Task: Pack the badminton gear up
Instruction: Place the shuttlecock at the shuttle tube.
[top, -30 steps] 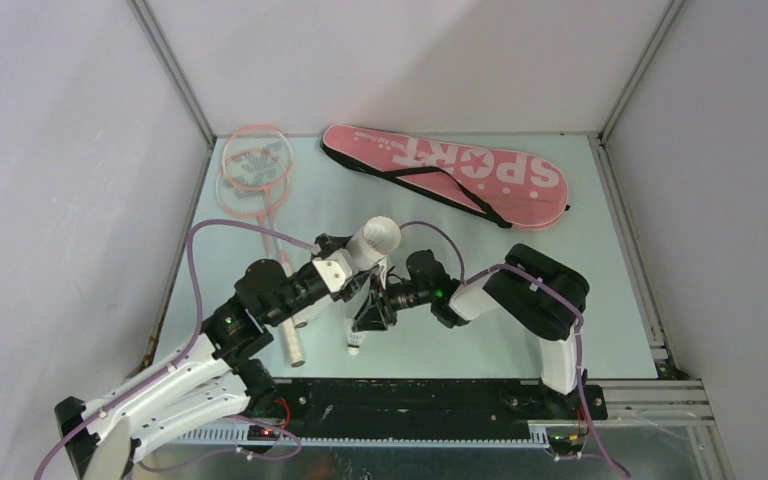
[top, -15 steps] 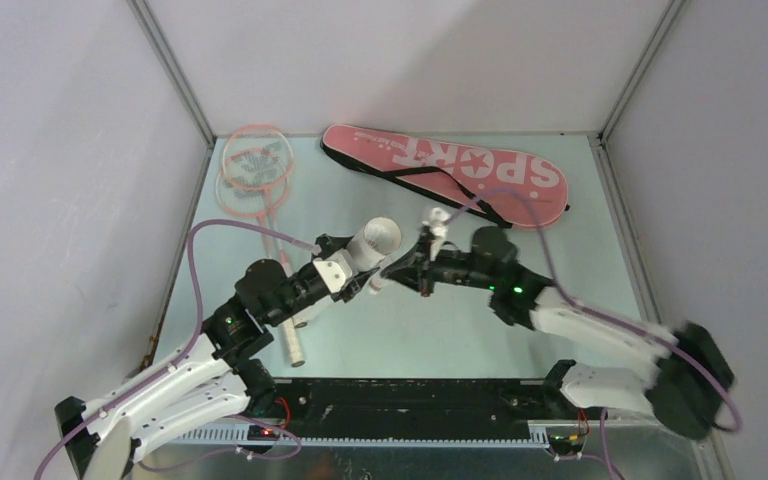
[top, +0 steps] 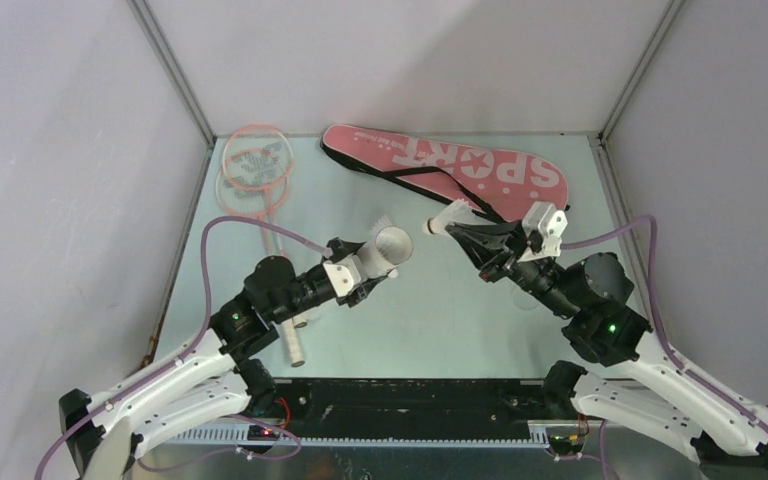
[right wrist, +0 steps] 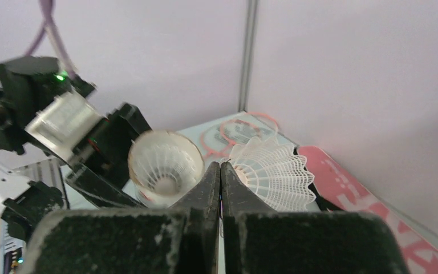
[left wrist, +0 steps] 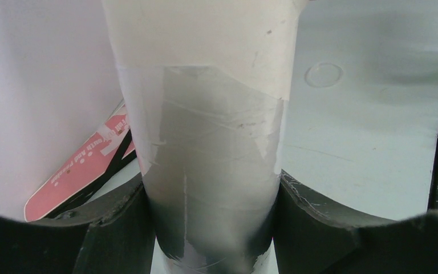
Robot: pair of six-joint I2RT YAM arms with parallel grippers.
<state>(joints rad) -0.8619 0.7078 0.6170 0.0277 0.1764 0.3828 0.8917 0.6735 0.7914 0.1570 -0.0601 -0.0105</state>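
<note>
Left fingers (left wrist: 325, 225) clamp the tube (top: 380, 255), lifted off the bench (top: 440, 320), mouth facing right. Right fingers (right wrist: 208, 200), clenched, apparently pinch a shuttlecock (top: 450, 218) by its skirt edge, just right of the mouth, cork end tubeward, axes roughly in line.

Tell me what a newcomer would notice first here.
The left gripper holds a long white tube at centre, its open mouth facing the right gripper, which pinches a white feather shuttlecock just short of it. Behind, a pink "SPORT" racket bag lies at the back, two pink-framed rackets at back left.
</note>
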